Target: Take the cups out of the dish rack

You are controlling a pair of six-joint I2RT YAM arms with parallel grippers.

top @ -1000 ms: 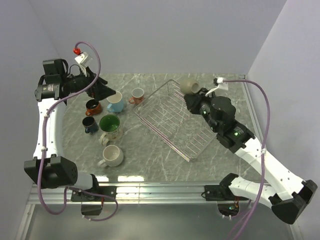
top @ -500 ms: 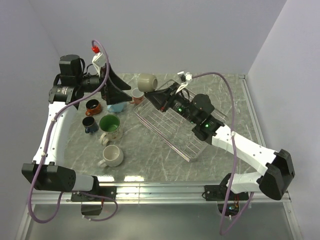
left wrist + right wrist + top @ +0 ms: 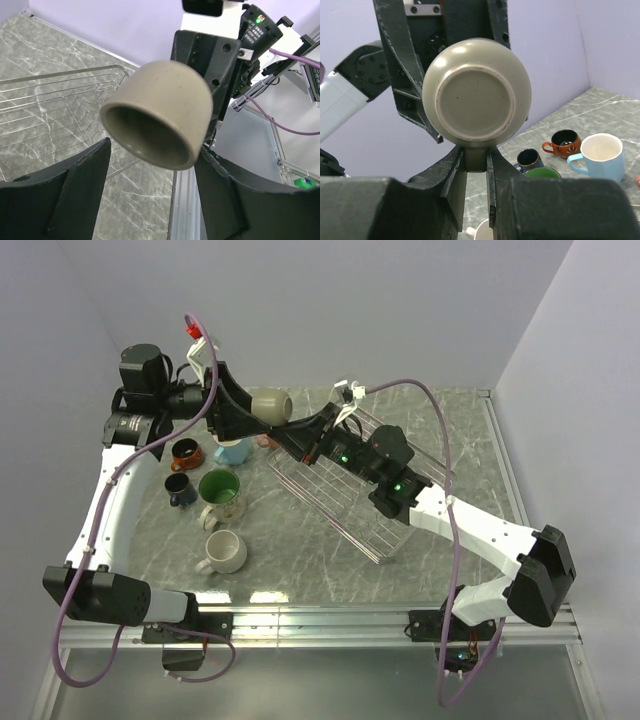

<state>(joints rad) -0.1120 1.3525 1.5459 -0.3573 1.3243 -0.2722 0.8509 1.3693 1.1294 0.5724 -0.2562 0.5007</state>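
Mid-air handover of olive-grey mug (image 3: 160, 112)
Right gripper (image 3: 476, 159) pinches its handle; left gripper (image 3: 150, 195) is spread wide, not gripping. If right releases before left closes, the mug drops.

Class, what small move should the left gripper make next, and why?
Probably close the left gripper on the olive-grey mug. Its open fingers already flank the mug, which the right gripper holds out to it above the table.

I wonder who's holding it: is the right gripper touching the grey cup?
Touching. Right wrist view: the right gripper pinches the handle of the grey cup.
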